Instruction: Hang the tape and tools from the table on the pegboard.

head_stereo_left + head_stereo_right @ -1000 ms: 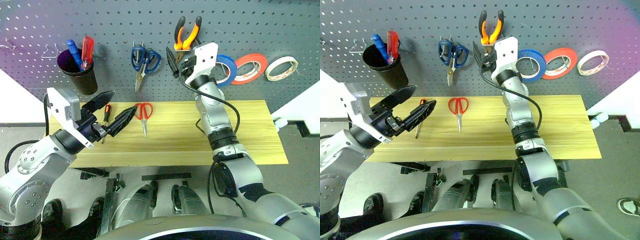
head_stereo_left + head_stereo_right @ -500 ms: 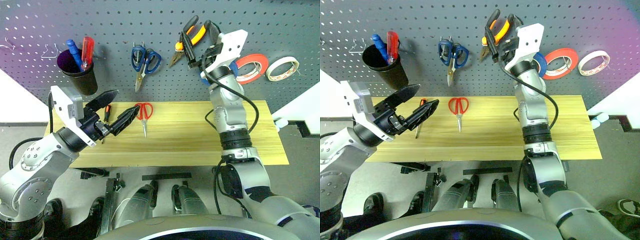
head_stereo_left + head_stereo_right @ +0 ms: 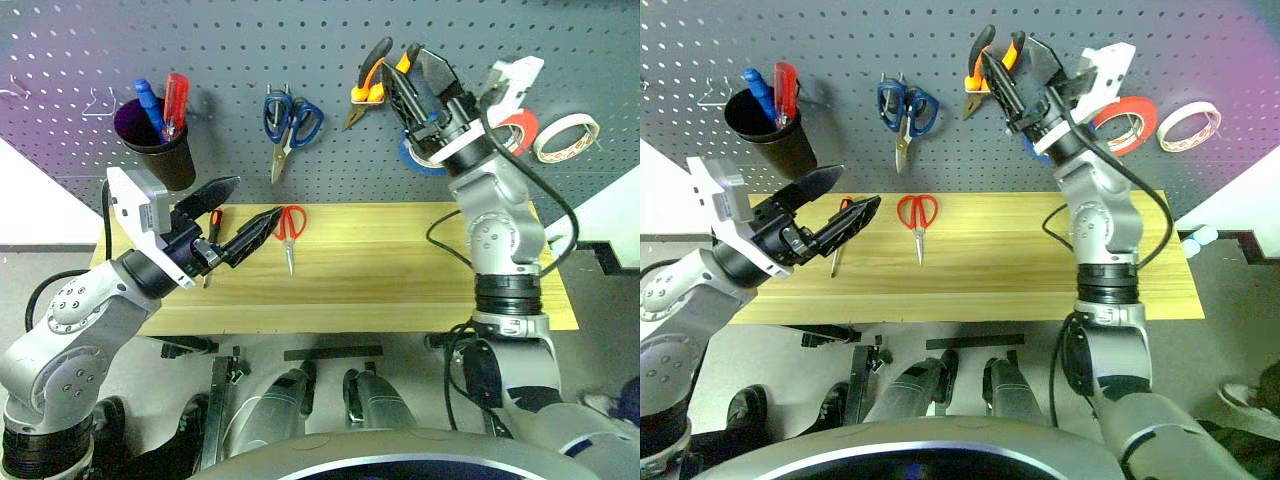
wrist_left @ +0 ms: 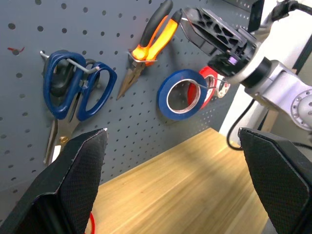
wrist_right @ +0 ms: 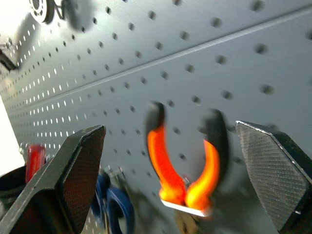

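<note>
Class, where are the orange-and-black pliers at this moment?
In the left eye view the pliers hang on the pegboard, right of the blue-handled scissors, above the blue tape roll, beside the open right claw.

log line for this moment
pliers hung on pegboard | right gripper open beside them | left gripper open

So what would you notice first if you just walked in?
Probably the right pincer, open, right beside the orange pliers hanging on the grey pegboard. Then the red scissors lying on the wooden table, near the open left pincer.
</note>
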